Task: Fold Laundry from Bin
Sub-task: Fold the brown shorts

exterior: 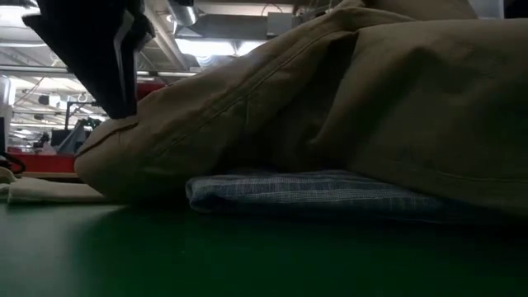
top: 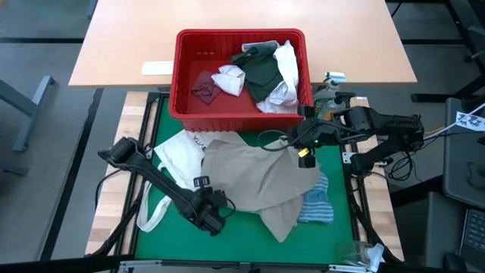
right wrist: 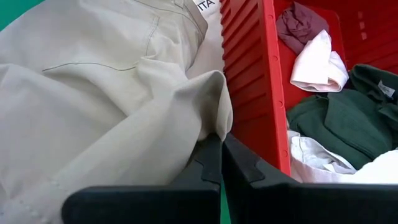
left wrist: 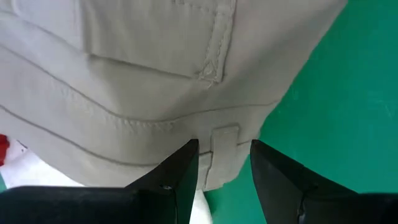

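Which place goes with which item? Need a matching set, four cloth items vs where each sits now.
Items:
1. tan cotton garment with stitched seams
2. blue-striped folded cloth
3. dark green-grey soft top
4. white canvas tote bag with black lettering

Places:
A. inside the red rectangular plastic bin
B. spread across the middle of the green mat, edges at both grippers
C. partly under the tan garment, on the mat's right side
D. on the mat's left side, in front of the bin

Pairs: 1-B, 2-C, 3-A, 4-D

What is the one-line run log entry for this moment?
left gripper: around tan cloth garment edge | right gripper: shut on it | red plastic bin: holds laundry
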`<state>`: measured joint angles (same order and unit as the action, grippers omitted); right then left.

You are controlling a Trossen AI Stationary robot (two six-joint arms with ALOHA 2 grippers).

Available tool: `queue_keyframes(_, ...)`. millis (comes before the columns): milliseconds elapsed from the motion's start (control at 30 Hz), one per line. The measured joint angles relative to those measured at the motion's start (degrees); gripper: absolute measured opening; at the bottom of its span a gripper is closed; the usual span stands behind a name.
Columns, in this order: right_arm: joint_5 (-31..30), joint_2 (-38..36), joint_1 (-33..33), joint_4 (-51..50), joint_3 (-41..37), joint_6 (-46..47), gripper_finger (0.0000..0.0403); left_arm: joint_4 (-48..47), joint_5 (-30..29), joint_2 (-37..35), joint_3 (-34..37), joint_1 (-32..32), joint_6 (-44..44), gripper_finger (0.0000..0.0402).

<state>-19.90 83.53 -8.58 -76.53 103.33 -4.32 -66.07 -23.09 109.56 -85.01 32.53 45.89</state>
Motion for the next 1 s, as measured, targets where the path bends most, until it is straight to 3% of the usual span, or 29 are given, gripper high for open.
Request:
queue_keyframes(533,2.57,0.0,-0.02,-0.07,-0.02,0.02,0.0009,1.18,-0.3,7.17,0.0,-1.33,0.02,0.014)
queue_keyframes(767,1.44,-0.02,-0.02,-3.81,-0.02,0.64,0.0095,1.19,0.15,7.19,0.0,-1.92,0.02,0.014)
queue_keyframes(1000,-2.99,-0.02,0.0,-13.98,-0.04,8.75,0.0171,1.23,1.38,7.19,0.0,-1.88,0.02,0.014)
